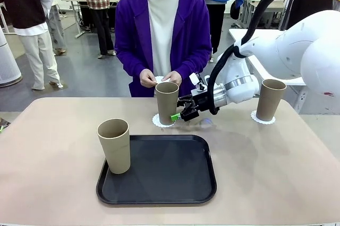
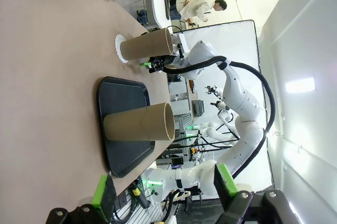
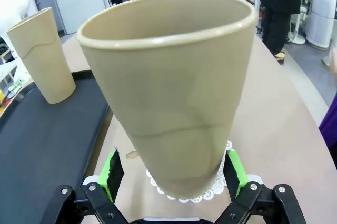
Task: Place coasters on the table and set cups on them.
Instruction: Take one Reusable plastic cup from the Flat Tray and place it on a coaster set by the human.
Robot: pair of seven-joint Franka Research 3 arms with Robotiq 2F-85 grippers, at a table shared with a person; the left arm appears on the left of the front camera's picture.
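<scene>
While 1 cup (image 1: 167,101) stands on its coaster (image 1: 158,122) just behind the tray (image 1: 170,170), I see my right gripper (image 3: 174,172) spread wide around it; my left gripper (image 2: 163,190) gapes wide, empty.

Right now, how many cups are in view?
3. First cup: at the left of the black tray. Second cup: on the middle coaster, between the open fingers of the right pincer. Third cup: on the far-right coaster.

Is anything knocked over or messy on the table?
Nothing is spilled or tipped. The middle cup and the right cup stand upright on doilies. Only the third cup looks odd: it stands on the black tray, by its left rim, with no doily under it.
</scene>
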